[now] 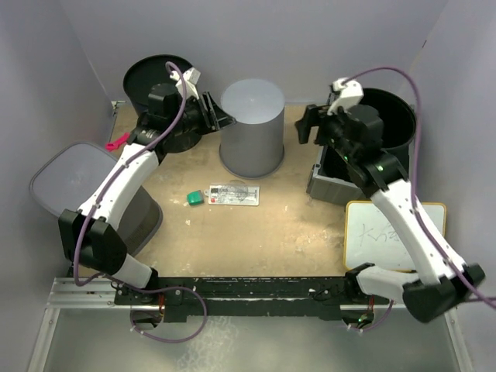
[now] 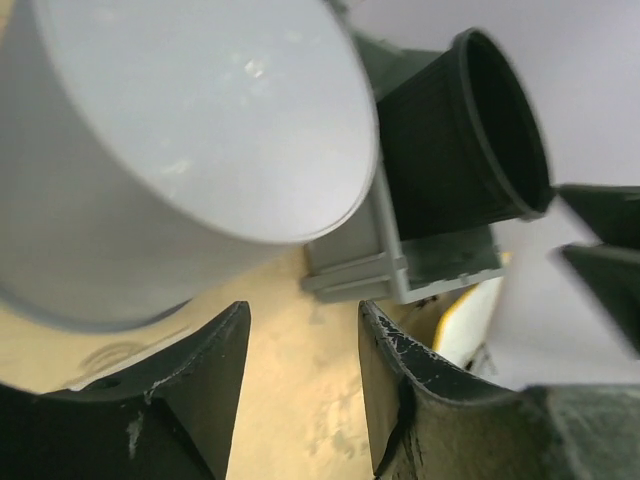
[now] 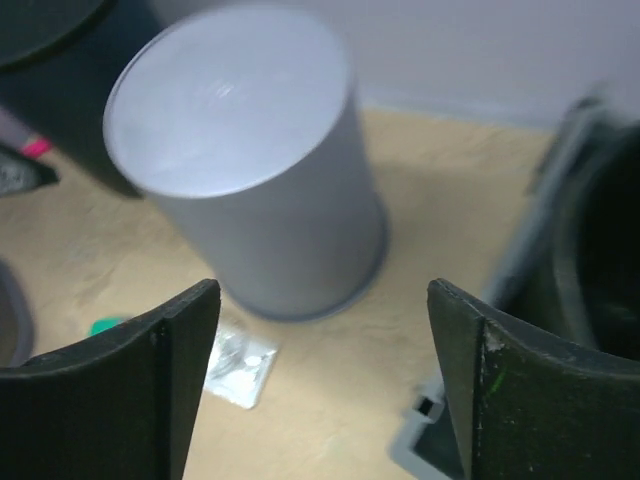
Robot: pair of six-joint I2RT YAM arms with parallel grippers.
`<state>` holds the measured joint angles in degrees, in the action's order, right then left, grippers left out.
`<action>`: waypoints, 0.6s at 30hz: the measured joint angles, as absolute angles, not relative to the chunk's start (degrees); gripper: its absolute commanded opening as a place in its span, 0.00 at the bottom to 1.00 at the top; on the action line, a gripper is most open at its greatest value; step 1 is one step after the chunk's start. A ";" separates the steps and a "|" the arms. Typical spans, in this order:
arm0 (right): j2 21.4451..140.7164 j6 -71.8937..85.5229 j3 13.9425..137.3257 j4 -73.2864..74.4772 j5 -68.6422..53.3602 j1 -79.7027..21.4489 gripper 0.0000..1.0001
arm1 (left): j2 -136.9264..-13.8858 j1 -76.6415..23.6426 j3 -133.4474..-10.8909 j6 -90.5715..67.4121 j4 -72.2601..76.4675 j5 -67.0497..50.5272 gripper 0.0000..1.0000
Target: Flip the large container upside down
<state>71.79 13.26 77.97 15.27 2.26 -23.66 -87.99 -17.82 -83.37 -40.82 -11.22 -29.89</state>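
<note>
Well apart: grey container [image 1: 252, 128], illegibly scribbled whiteboard [image 1: 376, 236].

Tan tabletop [image 1: 256, 240], scuffed and marked. Plain pale grey walls [image 1: 310, 31] enclose it at back and both sides. Aluminium rail [image 1: 70, 293] along near edge. Lighting even, diffuse.
</note>
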 measured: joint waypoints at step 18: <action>68.93 3.77 80.73 23.90 22.68 -18.50 1.00 | -104.25 -23.51 -88.71 -31.88 -18.94 -19.94 0.47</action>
